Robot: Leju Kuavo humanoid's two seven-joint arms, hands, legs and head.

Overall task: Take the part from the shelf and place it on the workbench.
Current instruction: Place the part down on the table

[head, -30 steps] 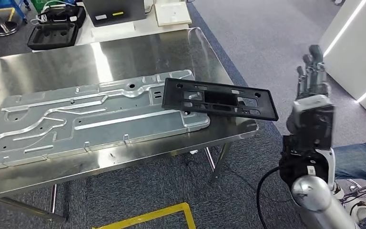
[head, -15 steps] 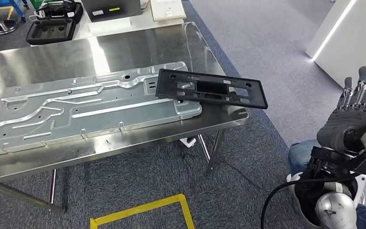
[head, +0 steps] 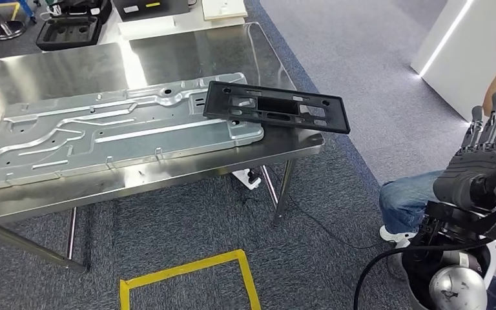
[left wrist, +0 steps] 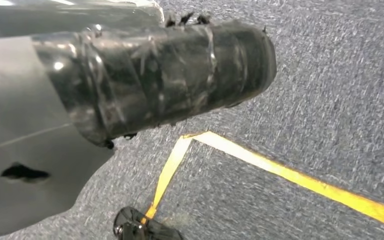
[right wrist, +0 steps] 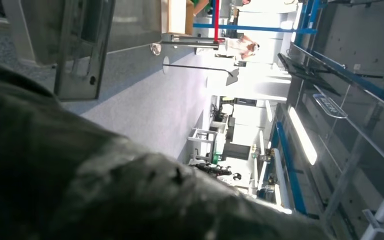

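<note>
On the steel worktop (head: 51,206) the black frame (head: 275,108) lay across the silver panel (head: 116,132) with one end overhanging the edge, where a knock could tip it off, while the right hand (head: 487,152) hovered well apart, fingers spread, holding nothing.

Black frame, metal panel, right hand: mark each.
Black frame (head: 276,107), head view, middle bar.
Metal panel (head: 113,132), head view, flat centre.
Right hand (head: 484,161), head view, back of the hand.

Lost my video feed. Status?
Right hand raised, fingers apart, holding nothing. Black part on workbench, overlapping metal panel. Person's leg near the right arm.
</note>
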